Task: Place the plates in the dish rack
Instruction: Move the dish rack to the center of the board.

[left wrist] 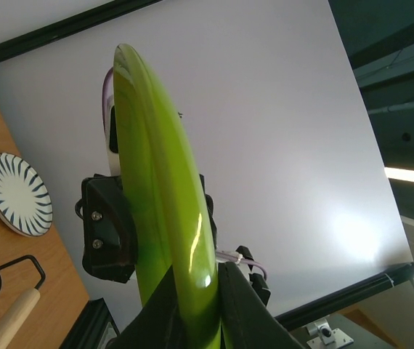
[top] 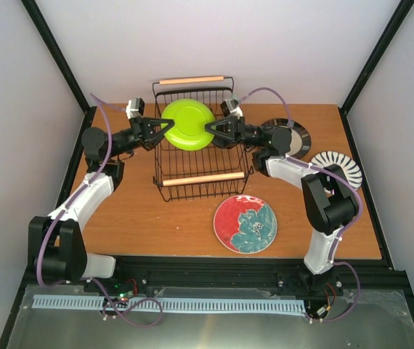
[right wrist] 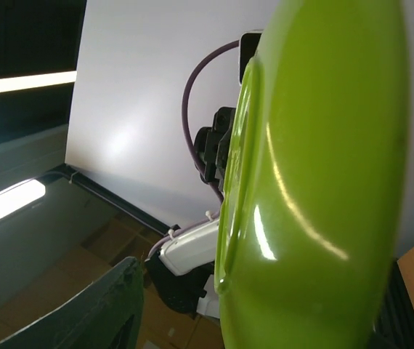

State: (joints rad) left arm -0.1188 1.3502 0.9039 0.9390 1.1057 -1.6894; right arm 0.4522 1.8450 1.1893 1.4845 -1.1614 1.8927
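Lime plate fills both wrist views, seen nearly edge-on, glossy with light streaks along its rim. From above it hangs between the two claws over the far half of the rack, its face tipped toward the overhead camera; whether its lower edge touches the wires cannot be told. Left claw is pinched tight on the plate's left rim, both fingers pressed against the glaze in its own wrist view. Right claw meets the opposite rim with its jaws parted: in the right wrist view one finger shows clear of the plate with open space between, and the other is hidden behind the plate. One wooden handle runs along the rack's near side and another along the far side. On the table the red plate lies flat just in front of the rack, the striped plate lies near the right edge, and the black-rimmed plate lies behind the right arm, partly covered by it
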